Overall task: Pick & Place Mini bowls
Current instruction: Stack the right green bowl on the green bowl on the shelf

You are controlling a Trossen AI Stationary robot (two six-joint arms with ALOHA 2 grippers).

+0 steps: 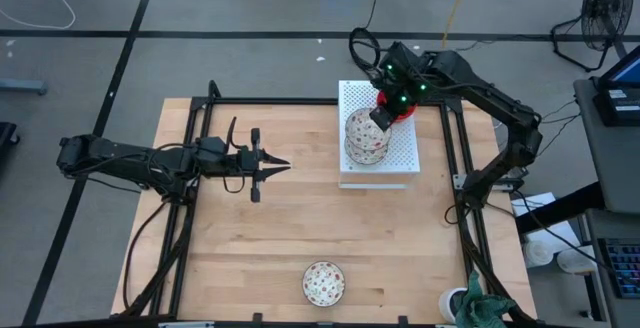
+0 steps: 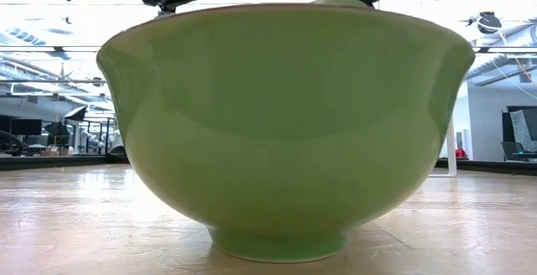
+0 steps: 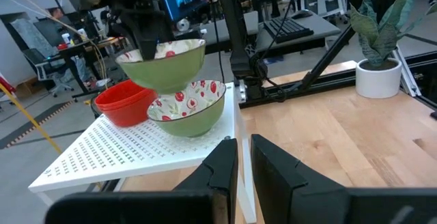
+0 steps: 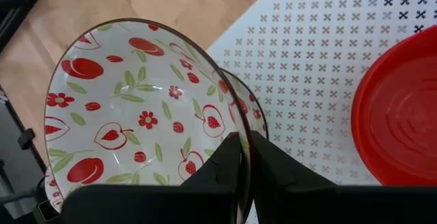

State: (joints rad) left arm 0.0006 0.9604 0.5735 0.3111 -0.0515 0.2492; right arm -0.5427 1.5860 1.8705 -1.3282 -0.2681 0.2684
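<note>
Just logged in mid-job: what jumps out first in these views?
The right gripper holds a floral bowl by its rim, lifted above a second floral bowl on the white perforated board, beside the red bowls. Another floral bowl sits alone at the table's near edge, filling the low view. The left gripper waits mid-table, slightly open.

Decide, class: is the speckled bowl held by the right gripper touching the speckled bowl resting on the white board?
Apart. The left wrist view shows the lifted bowl hanging from the right gripper, with a visible gap above the bowl below it.
</note>
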